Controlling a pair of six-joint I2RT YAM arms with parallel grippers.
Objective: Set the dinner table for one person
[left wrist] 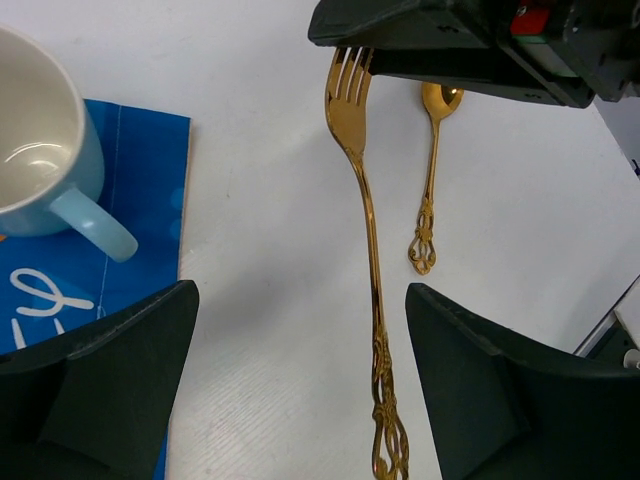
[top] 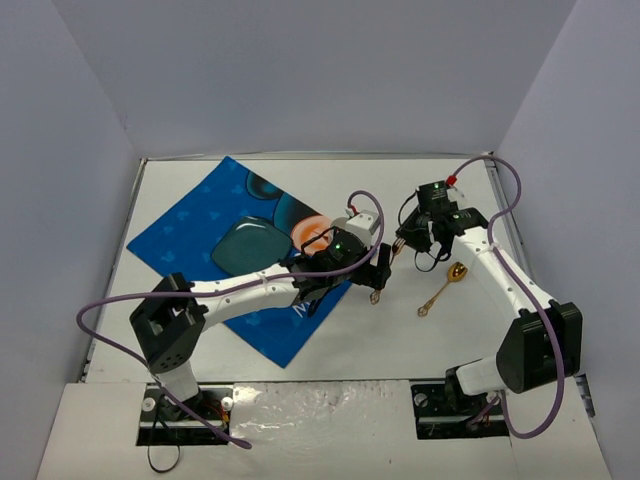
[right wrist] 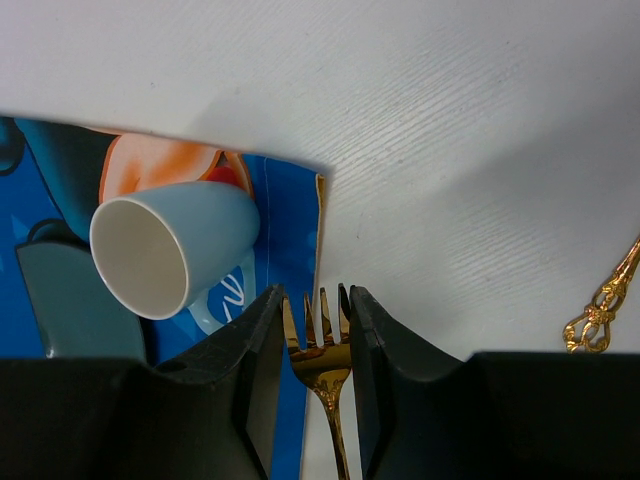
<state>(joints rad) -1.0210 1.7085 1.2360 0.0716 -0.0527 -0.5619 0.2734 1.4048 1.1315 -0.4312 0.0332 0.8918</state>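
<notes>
Top view: dinner table [top: 400, 345] is seen whole, under the 2 arms. Its wider span runs left-right there. Only patches of it are shown in the wrist views.

Fork [left wrist: 362, 190] is mostly hidden between the arms from above.

Left wrist view: the full fork is shown, long axis running straight away from the camera. Tines are at the far end, under the right gripper [right wrist: 316, 300]. The ornate handle end is straddled by the wide-open left gripper [left wrist: 300, 295]; nothing is clamped and no contact is seen.

Right wrist view: the tine end is pinched between narrowly set fingers.

Spoon [left wrist: 431, 170] is laid beside the fork, roughly parallel, apart, bowl at the far end.

Cup [right wrist: 168, 247] is stood on the placemat [top: 190, 235] edge. Plate [top: 250, 246] is seen whole only from above.
</notes>
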